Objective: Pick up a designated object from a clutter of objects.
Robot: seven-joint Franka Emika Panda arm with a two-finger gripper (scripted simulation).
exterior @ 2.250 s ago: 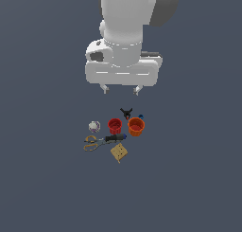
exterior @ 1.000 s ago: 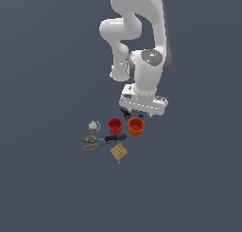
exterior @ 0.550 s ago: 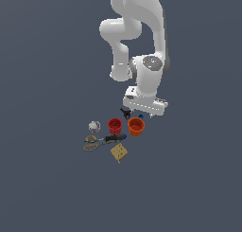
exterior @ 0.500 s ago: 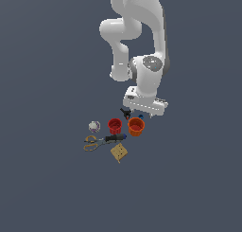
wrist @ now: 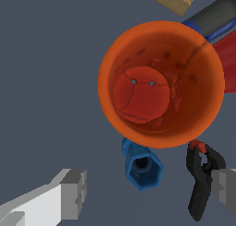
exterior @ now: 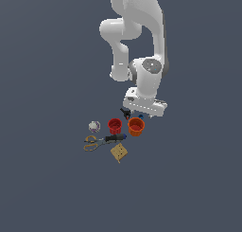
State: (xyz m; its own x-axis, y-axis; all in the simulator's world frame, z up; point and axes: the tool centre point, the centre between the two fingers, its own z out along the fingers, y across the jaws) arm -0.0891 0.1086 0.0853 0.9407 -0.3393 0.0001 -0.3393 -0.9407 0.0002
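Gripper (wrist: 150,193) fingers spread apart, holding nothing. Blue bolt (wrist: 142,165) sits between them, touching the orange cup (wrist: 161,84) rim. Black clamp (wrist: 203,180) just beside one finger (wrist: 225,188). Red cup (exterior: 115,126) next to the orange cup.

blue bolt (exterior: 141,116) plainly visible, red cup (wrist: 229,50) cut off

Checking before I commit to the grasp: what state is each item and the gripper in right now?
gripper: open, fingers either side of the bolt, nothing held
blue bolt: lying free beside the orange cup
orange cup: upright, empty
red cup: upright
black clamp: lying by one finger
scissors: lying flat
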